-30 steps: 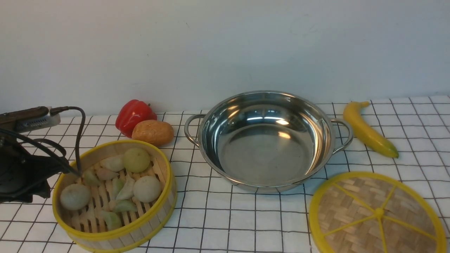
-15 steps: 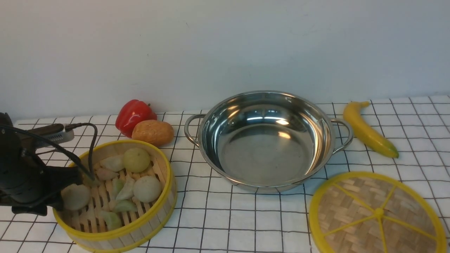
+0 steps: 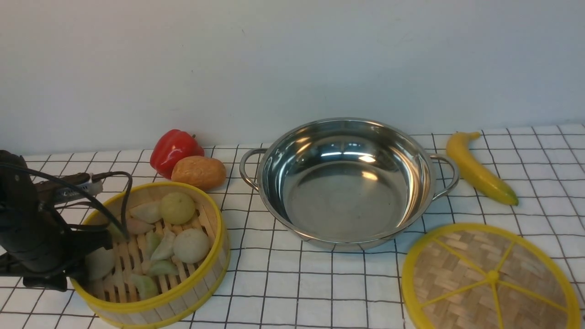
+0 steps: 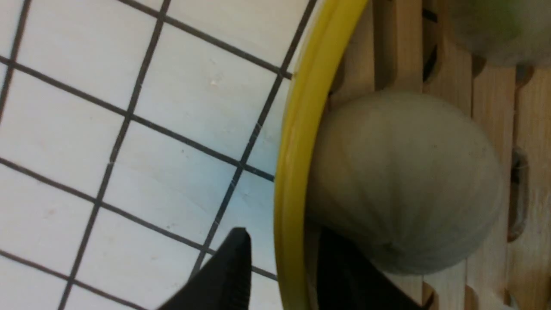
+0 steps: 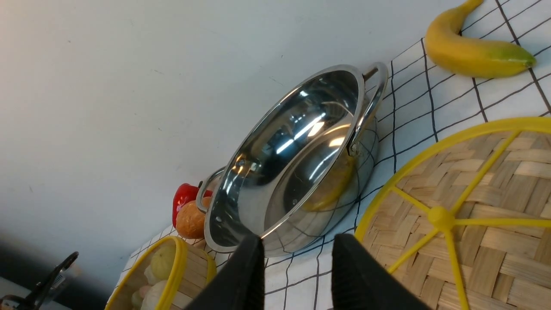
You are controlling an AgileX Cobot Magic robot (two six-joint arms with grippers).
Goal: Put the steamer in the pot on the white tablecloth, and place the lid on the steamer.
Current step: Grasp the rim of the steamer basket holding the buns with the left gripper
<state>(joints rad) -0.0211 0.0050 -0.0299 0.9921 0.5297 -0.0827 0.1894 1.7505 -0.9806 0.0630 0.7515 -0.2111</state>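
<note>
Yellow-rimmed and round, the bamboo steamer basket with its slatted floor and pale buns (image 3: 151,307) sits on the white tablecloth with the thin black grid (image 3: 274,283), at the robot's left end of the scene. The black left gripper (image 4: 282,271) is the nearer one by far, right at the basket's outer left side. Its fingers stand partly open and straddle the rim, one outside over the cloth, the other inside beside a pale round bun (image 4: 409,185). The wall runs lengthwise through the gap between them, so closing should pinch it across its thickness. Whether either finger touches the bamboo is hard to tell, since the tips are blurred in the wrist view.

Shiny and empty, the wide stainless-steel pot with two loop handles (image 3: 347,201) lies to the right of the basket and farther forward, so the carry would likely go up, then right and away. Gripped at one edge only, the basket could tip and roll its buns.

The right gripper (image 5: 297,245) has its fingers parted with nothing between them. Near it lies the flat woven-bamboo lid with yellow spokes (image 3: 489,277), well apart from the basket and best left until the steamer is in.
</note>
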